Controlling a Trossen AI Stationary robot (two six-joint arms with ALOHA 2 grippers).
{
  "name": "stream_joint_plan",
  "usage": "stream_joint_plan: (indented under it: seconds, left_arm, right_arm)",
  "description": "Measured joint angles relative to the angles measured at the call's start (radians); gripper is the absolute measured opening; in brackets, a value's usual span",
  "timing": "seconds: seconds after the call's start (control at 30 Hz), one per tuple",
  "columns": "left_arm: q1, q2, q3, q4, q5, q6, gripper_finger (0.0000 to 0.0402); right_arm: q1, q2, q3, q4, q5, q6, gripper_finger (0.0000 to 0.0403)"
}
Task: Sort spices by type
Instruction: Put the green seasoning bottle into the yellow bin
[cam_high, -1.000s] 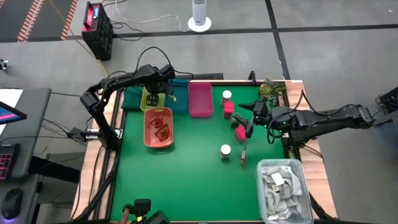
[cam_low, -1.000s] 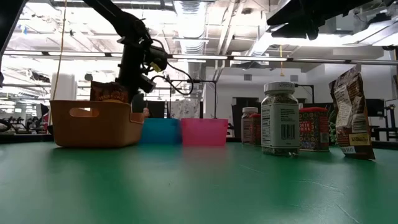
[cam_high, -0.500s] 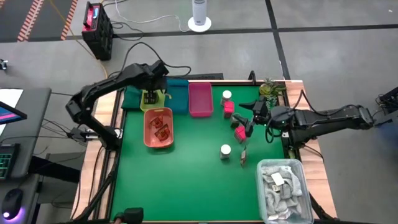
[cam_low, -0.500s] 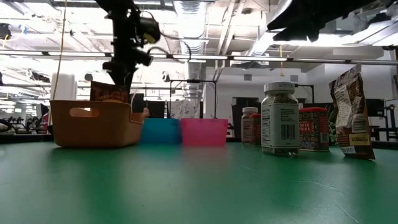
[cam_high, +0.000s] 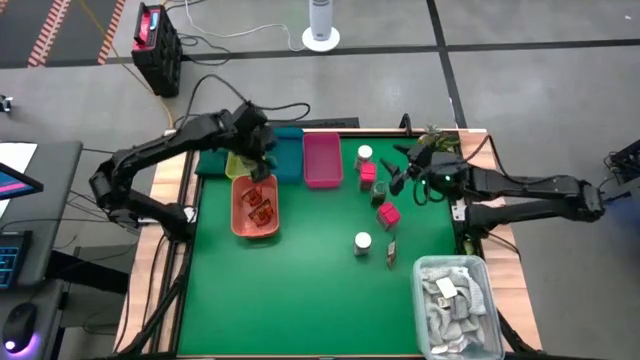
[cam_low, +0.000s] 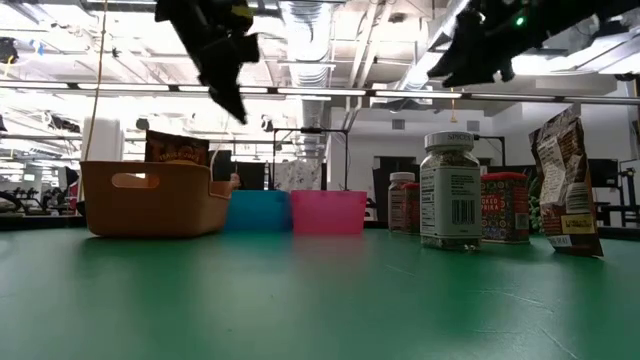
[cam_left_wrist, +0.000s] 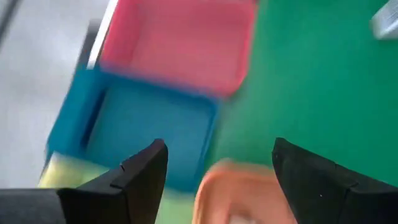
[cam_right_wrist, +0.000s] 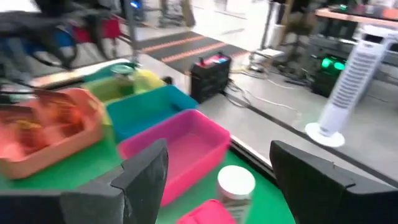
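Two sachets (cam_high: 257, 203) lie in the orange tray (cam_high: 240, 222). Over its far end hangs the left gripper (cam_high: 262, 165), fingers spread, empty. Right of the pink tray (cam_high: 322, 160), the right gripper (cam_high: 398, 179) gapes above a pink pack (cam_high: 387, 214) and jars (cam_high: 364, 156).

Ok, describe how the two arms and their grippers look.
Both arms are dark, slim, jointed links with black cables along them. The left gripper and right gripper each have two broad, flat black fingers. A small green light glows on the right arm near its wrist.
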Motion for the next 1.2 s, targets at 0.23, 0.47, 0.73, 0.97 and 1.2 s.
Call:
stream_joint_plan:
  seconds: [0.23,0.47,0.73,0.97,1.2]
  left_arm:
    - [-0.175,-0.176,-0.295,0.542,-0.043,-0.052,0.0277]
    - [-0.294,-0.29,-0.448,0.801,-0.235,-0.188,0.0277]
    - [-0.394,-0.303,-0.45,0.739,-0.258,-0.266,0.0277]
    - [-0.462,-0.303,-0.45,0.73,-0.41,-0.259,0.0277]
    - [-0.464,-0.303,-0.451,0.777,-0.417,-0.227,0.0277]
  right_arm:
    - [-0.139,0.157,0.039,-0.03,-0.06,0.046,0.0305]
    - [-0.216,0.388,0.224,-0.227,-0.138,0.079,0.0305]
    - [-0.171,0.502,0.363,-0.481,-0.314,0.086,0.0305]
    - [-0.086,0.513,0.49,-0.839,-0.3,0.264,0.0305]
    - [-0.072,0.53,0.493,-0.923,-0.298,0.319,0.0307]
